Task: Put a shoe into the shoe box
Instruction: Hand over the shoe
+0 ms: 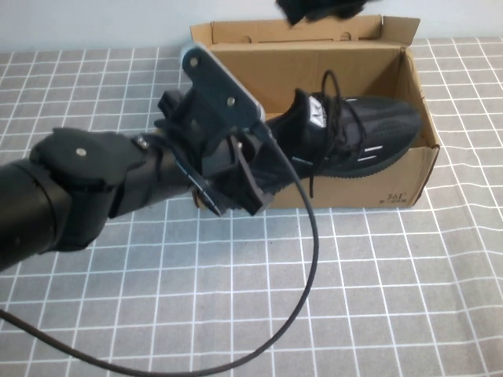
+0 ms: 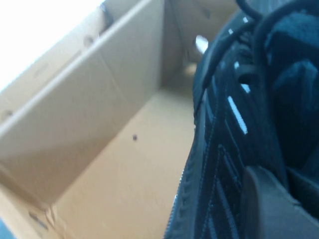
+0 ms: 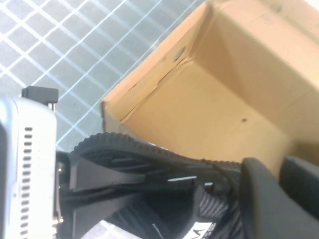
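A black knit shoe [image 1: 361, 129] is held tilted above the open brown shoe box [image 1: 354, 188]. Its toe is at the right and its heel is at the left. My left gripper [image 1: 244, 184] is shut on the heel end. In the left wrist view one of its fingers [image 2: 269, 204] presses on the shoe [image 2: 224, 149], above the box floor [image 2: 124, 164]. My right gripper [image 1: 322, 8] hangs above the box's back wall. Its fingers stand slightly apart, open [image 3: 276, 167], holding nothing, above the shoe [image 3: 149, 164] and the box [image 3: 209, 109].
The box stands on a grey cloth with a white grid [image 1: 393, 298]. A black cable [image 1: 306, 259] loops from the left arm across the near side of the table. The left arm's wrist camera [image 3: 25, 164] sits close to the shoe's heel.
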Controlling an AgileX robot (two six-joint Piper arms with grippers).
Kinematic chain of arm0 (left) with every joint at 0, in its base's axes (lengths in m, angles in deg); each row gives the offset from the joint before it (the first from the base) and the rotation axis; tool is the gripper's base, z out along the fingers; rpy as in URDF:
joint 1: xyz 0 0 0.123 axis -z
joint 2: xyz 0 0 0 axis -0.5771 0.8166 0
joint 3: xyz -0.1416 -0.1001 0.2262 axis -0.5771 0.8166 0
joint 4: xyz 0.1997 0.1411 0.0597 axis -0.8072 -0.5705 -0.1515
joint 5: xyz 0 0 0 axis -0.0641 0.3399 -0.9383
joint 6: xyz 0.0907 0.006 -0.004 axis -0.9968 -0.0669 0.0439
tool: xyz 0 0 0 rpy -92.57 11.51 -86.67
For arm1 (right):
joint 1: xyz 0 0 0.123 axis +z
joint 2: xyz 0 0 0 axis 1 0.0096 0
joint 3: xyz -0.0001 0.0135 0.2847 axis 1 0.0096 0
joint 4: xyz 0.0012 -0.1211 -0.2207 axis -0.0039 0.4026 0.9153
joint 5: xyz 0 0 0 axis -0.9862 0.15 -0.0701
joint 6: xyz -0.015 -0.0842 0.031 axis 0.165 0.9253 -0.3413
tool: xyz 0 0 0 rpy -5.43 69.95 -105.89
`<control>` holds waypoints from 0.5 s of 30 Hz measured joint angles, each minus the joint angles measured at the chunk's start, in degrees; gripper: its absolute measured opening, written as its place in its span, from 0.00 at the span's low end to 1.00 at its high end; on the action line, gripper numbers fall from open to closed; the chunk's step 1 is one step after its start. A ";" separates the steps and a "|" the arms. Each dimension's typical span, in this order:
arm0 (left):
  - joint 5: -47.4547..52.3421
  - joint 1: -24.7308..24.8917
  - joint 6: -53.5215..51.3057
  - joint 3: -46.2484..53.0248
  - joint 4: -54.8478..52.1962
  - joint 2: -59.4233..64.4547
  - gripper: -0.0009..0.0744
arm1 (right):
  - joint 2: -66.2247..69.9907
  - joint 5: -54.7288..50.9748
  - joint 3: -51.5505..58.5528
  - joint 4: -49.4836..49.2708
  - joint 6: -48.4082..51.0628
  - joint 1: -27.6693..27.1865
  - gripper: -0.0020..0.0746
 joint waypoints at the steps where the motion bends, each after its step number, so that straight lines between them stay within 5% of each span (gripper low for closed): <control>1: 0.29 0.00 -0.04 -0.68 -0.09 0.00 0.05 | -0.84 0.00 0.00 0.67 -0.25 0.00 0.11; 6: 0.90 0.00 -0.14 -3.33 -0.23 0.00 0.05 | -5.08 0.00 2.24 3.52 -0.66 0.00 0.02; 15: 3.26 -1.95 -0.38 -8.84 -0.50 1.53 0.05 | -16.01 0.00 18.35 8.91 -5.37 0.00 0.01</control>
